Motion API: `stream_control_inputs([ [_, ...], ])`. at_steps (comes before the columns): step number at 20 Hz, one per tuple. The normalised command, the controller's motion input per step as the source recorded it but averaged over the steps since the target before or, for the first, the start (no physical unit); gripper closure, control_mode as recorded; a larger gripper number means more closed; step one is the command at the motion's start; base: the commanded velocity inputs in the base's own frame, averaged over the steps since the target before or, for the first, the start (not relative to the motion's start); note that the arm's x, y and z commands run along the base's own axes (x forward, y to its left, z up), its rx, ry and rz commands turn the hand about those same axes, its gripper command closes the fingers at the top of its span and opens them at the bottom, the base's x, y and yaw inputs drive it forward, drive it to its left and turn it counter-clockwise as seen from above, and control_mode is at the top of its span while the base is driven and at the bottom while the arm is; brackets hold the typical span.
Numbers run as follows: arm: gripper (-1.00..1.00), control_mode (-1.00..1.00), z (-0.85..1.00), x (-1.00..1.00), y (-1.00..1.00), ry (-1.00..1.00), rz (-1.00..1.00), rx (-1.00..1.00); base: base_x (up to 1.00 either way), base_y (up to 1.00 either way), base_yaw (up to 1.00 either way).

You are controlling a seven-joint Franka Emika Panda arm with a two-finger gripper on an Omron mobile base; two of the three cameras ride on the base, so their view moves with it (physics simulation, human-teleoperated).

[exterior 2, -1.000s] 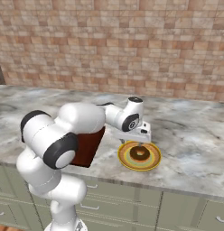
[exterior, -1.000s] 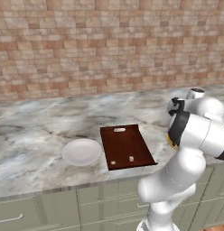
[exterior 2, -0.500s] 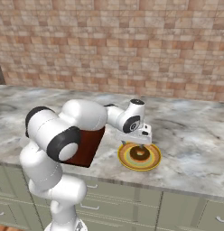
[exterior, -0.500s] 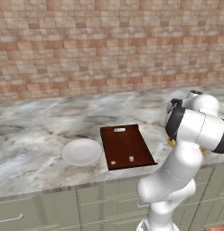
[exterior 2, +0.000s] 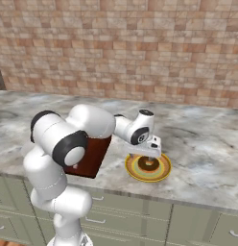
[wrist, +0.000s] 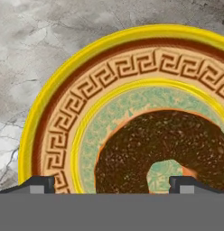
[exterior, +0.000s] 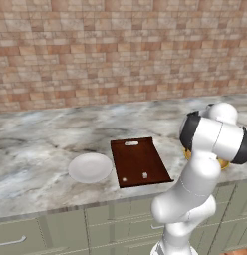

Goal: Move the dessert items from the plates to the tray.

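Two fingertips spread wide as I hang the gripper (exterior 2: 149,154) straight down over the doughnut (wrist: 164,149) on the yellow-rimmed plate (exterior 2: 161,173), holding nothing.

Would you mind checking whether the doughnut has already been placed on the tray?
No, the doughnut lies on the yellow-rimmed plate, beside the tray, with the open gripper right above it.

A brown doughnut (wrist: 168,144) lies on the green middle of a plate (wrist: 50,113) with a yellow rim. The plate sits on a grey surface (wrist: 37,40). The jaws stand wide apart.
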Motion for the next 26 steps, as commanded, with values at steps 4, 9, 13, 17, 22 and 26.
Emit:
stream_control_inputs([
  [4, -1.0, -1.0, -0.14, -0.02, 0.0, 0.0, 0.0, 0.0, 0.0, 0.0, 0.0],
  [9, -1.0, -1.0, -0.18, -0.08, 0.0, 0.0, 0.0, 0.0, 0.0, 0.0, 0.0],
  [13, -1.0, -1.0, -0.19, 0.0, 0.0, 0.0, 0.0, 0.0, 0.0, 0.0, 0.0],
  [17, -1.0, -1.0, -0.08, 0.0, 0.0, 0.0, 0.0, 0.0, 0.0, 0.0, 0.0],
  [22, -1.0, -1.0, -0.15, 0.0, 0.0, 0.0, 0.0, 0.0, 0.0, 0.0, 0.0],
  [26, 1.0, -1.0, -0.24, 0.0, 0.0, 0.0, 0.0, 0.0, 0.0, 0.0, 0.0],
])
